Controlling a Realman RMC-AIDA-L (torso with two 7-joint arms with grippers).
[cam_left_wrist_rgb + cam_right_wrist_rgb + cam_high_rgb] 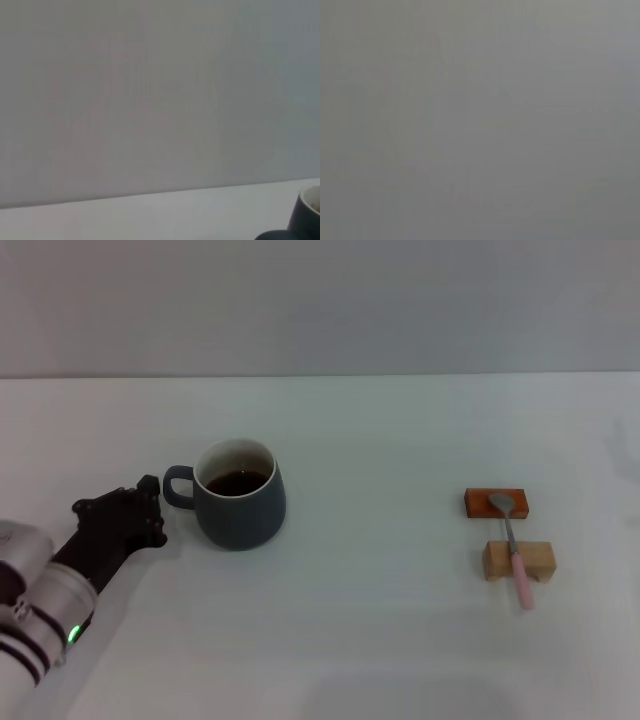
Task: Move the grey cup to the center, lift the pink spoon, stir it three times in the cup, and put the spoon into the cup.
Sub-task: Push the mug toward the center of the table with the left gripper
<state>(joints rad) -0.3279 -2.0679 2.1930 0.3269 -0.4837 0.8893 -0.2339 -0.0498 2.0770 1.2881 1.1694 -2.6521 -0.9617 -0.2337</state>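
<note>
Left claw [150, 502] sits at the lower left of the head view, its black tip just beside the handle of the cup [238, 494]; it is closed, but I cannot tell whether it touches the handle yet. My right claw is not in view, and its wrist camera shows only blank grey.

The cup stands upright on the worktop [360, 640], left of the middle, with dark liquid inside. The spoon [512, 548] lies at the right, its metal bowl on an orange-brown block [495, 502] and its pink handle across a pale wooden block [518, 559].

My worry is the liquid: if I catch the handle off-centre or drag the cup too briskly toward the middle, it could tip, twist round or slop over the rim. The spoon, balanced across the blocks, could roll off if knocked during a grab.

Count: one cup, one spoon, two blocks.
</note>
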